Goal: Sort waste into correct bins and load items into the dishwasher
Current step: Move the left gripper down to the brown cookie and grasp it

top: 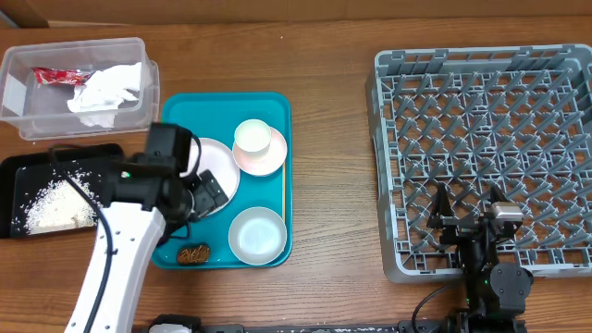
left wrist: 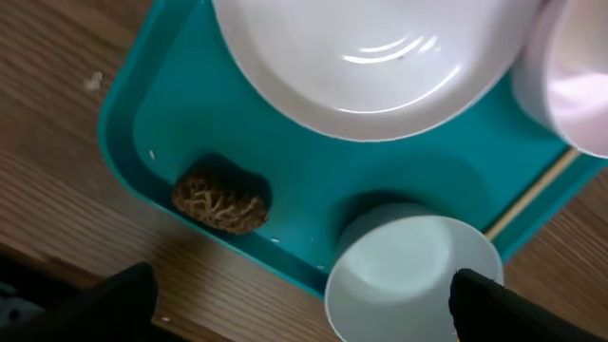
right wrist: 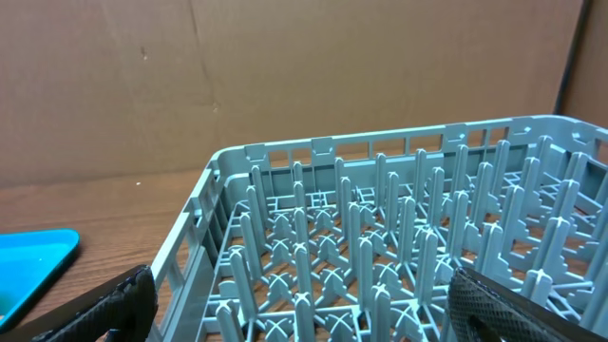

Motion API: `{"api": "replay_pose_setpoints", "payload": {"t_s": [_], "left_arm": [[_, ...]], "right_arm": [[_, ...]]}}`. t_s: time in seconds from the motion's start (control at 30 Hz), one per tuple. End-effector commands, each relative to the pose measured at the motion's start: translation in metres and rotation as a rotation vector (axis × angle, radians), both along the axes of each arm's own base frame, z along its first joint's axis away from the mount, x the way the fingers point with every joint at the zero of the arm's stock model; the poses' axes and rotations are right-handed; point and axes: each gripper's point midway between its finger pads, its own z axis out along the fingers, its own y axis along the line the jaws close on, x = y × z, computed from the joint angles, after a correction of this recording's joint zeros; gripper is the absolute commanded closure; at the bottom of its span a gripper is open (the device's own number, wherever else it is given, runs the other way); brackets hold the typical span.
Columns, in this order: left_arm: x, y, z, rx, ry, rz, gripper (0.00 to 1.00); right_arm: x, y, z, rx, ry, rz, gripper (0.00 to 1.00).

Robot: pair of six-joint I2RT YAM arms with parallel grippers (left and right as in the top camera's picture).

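Left hand [left wrist: 299, 299]: spread wide, empty, over brown food lump [left wrist: 220, 199], likely for pickup. Right hand [right wrist: 299, 294]: spread, empty, idle at dish rack [right wrist: 380, 190].

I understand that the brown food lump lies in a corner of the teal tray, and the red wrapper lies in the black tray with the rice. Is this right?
Not quite. The red wrapper lies in the clear tub, beside the crumpled tissues, as the overhead view shows. The black tray holds the rice. The brown food lump does lie in a corner of the teal tray.
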Motion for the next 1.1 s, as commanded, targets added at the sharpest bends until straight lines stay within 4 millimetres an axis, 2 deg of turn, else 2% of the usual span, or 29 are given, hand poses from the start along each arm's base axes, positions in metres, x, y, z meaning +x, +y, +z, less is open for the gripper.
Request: {"api": "replay_pose_setpoints", "payload": {"t_s": [0.0,0.13,0.23,0.3,0.33,0.53,0.67,0.8,1.07], "left_arm": [[-0.011,0.016,-0.016,0.050,0.021,0.177,0.00],[-0.032,0.031,-0.036,0.062,0.084,0.377,0.00],[-0.050,0.031,-0.054,0.014,0.146,0.550,0.00],[-0.062,0.025,-0.079,-0.064,0.192,0.683,0.00],[-0.062,0.024,-0.084,-0.075,0.187,0.687,0.00],[-0.050,0.024,-0.106,-0.104,0.111,0.686,0.16],[-0.057,0.024,-0.119,-0.103,0.122,0.734,0.21],[-0.053,0.029,-0.126,-0.082,0.093,0.735,0.28],[-0.049,0.027,-0.128,-0.094,0.088,0.728,0.37]], "right_arm": [[0.000,-0.002,-0.001,-0.001,-0.006,-0.011,0.00],[0.000,-0.002,-0.001,-0.001,-0.006,-0.011,0.00],[0.000,-0.002,-0.001,-0.001,-0.006,-0.011,0.00],[0.000,-0.002,-0.001,-0.001,-0.006,-0.011,0.00],[0.000,-0.002,-0.001,-0.001,-0.006,-0.011,0.00],[0.000,-0.002,-0.001,-0.001,-0.006,-0.011,0.00],[0.000,-0.002,-0.001,-0.001,-0.006,-0.011,0.00],[0.000,-0.002,-0.001,-0.001,-0.006,-0.011,0.00],[0.000,-0.002,-0.001,-0.001,-0.006,-0.011,0.00]]}}
